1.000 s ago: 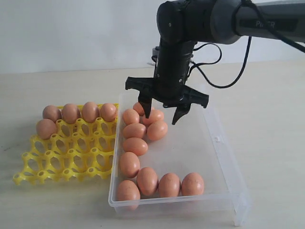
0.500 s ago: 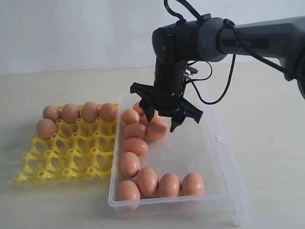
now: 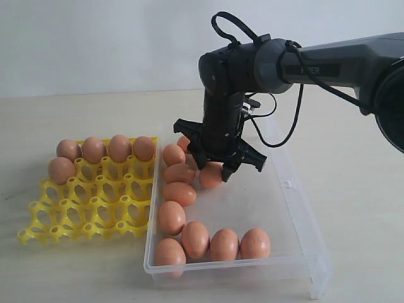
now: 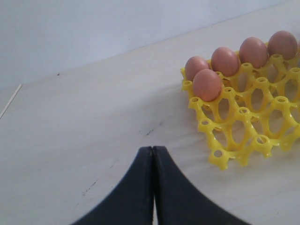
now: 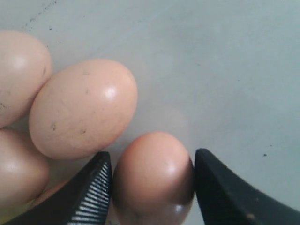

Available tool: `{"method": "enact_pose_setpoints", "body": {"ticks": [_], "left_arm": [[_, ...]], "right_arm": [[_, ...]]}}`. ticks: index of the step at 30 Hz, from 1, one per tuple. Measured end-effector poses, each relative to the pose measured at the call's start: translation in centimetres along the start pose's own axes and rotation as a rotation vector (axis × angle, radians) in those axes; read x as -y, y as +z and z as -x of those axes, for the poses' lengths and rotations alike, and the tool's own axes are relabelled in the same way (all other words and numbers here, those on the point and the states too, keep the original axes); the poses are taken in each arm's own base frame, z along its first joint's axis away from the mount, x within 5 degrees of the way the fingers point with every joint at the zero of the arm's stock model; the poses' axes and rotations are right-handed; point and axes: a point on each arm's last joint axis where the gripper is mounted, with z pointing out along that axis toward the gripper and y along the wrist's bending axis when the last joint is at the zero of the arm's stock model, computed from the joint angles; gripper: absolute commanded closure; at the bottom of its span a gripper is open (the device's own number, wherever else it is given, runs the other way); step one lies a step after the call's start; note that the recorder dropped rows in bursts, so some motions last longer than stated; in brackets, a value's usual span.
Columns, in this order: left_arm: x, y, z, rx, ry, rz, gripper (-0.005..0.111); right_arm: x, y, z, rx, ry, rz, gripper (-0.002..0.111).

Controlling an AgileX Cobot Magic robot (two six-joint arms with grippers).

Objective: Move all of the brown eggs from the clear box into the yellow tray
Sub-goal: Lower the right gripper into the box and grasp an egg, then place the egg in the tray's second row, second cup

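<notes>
Exterior view | right pincer lowered astride brown egg, grip unclear | left pincer closed

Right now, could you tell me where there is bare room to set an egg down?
The yellow tray has its front rows empty; brown eggs sit only at its back. The clear box floor is bare along its right wall. Its left side and near end are crowded, and the right claw straddles an egg there.
</notes>
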Motion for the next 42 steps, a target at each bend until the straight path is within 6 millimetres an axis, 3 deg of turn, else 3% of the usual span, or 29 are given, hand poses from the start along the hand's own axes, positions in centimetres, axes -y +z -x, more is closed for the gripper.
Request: {"method": "enact_pose_setpoints", "body": {"ticks": [5, 9, 13, 18, 22, 25, 31, 42], "left_arm": [[0.0, 0.0, 0.0, 0.0, 0.0, 0.0, 0.107], [0.0, 0.0, 0.0, 0.0, 0.0, 0.0, 0.107], [0.0, 0.0, 0.0, 0.0, 0.0, 0.0, 0.107], [0.0, 0.0, 0.0, 0.0, 0.0, 0.0, 0.107], [0.0, 0.0, 0.0, 0.0, 0.0, 0.0, 0.107], [0.0, 0.0, 0.0, 0.0, 0.0, 0.0, 0.107], [0.0, 0.0, 0.0, 0.0, 0.0, 0.0, 0.107], [0.0, 0.0, 0.0, 0.0, 0.0, 0.0, 0.107]], "right_arm": [[-0.2, -1.3, 0.2, 0.085, -0.138, 0.008, 0.108], [-3.0, -4.3, -0.5, 0.257, -0.395, 0.237, 0.108], [-6.4, -7.0, -3.1, 0.423, -0.69, 0.51, 0.108], [-9.0, -8.2, -6.9, 0.614, -1.038, 0.654, 0.108], [-9.9, -7.3, -9.0, 0.681, -1.215, 0.655, 0.108], [-10.2, -5.9, -9.5, 0.699, -1.258, 0.653, 0.108], [-10.9, -2.8, -10.5, 0.711, -1.25, 0.688, 0.108], [-11.2, 0.5, -11.9, 0.686, -1.277, 0.683, 0.107]]}}
